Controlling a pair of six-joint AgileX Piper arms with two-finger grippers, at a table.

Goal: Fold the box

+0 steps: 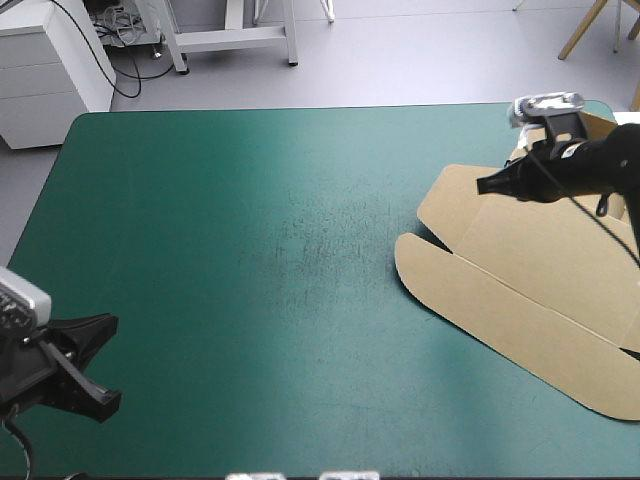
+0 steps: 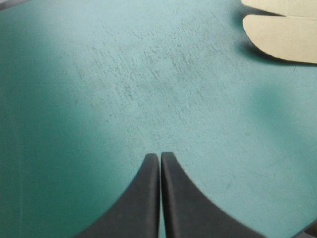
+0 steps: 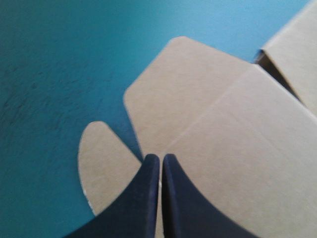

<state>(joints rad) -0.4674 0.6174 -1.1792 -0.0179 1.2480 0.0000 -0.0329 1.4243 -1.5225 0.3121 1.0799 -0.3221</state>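
Left gripper [image 2: 160,156], low at about 8 o'clock on the teal-green table cover [image 1: 250,250]: its two broad black fingers [image 2: 138,198] are pressed together into one pointed arch and hold nothing, with only scuffed cover under and ahead of them. Well apart from it, off toward its 1 o'clock, two rounded flap ends [image 2: 282,34] show. Centre of the table: cover only. The flat-cut sheet of brown board, the box [image 1: 540,260], lies from about 2 to 4 o'clock and runs out to the table's right edge. It is mostly flat, its rounded flaps pointing toward the table's middle, the nearest one [image 1: 415,262] at about 3 o'clock. A crease crosses the main panel; whether the far right panel is raised cannot be told. Right gripper [image 1: 483,186], at about 2 o'clock, sits over the box's far left corner, its fingers closed tip to tip above the crease, no board visibly between them.
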